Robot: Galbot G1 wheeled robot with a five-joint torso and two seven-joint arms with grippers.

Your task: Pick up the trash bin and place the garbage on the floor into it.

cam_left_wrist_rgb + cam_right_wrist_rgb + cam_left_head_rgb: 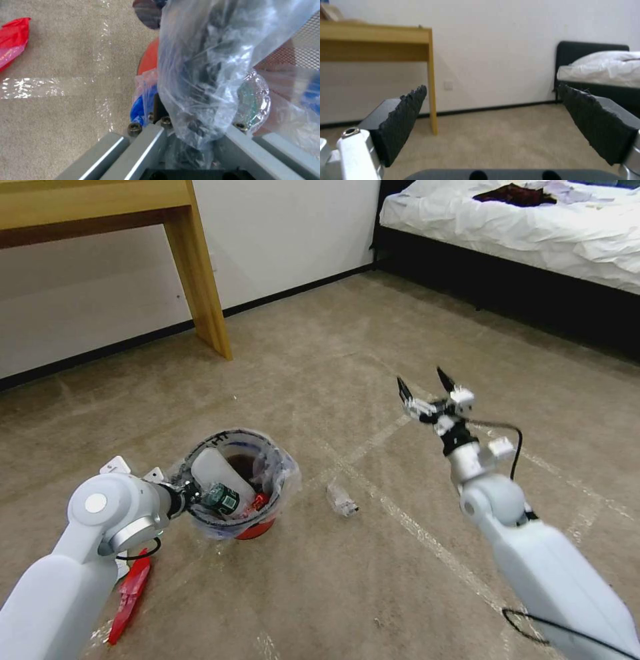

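Left gripper (pixel 189 492) clamped on the near rim of the bin (pixel 235 483), pinching its clear liner (pixel 200 75); the bin, on the carpet (pixel 333 593), holds a white slipper (pixel 220 473). Right gripper (pixel 427 388) raised, fingers (pixel 403 117) wide apart and empty. A crushed bottle (pixel 341 499) lies beside the bin, a red wrapper (pixel 130 593) under the left arm.

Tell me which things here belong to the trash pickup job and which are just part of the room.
Part of the job:
trash bin, held at its rim by the left hand
clear plastic bottle on the floor
red wrapper on the floor
right hand, open and raised

Just there:
wooden table
bed
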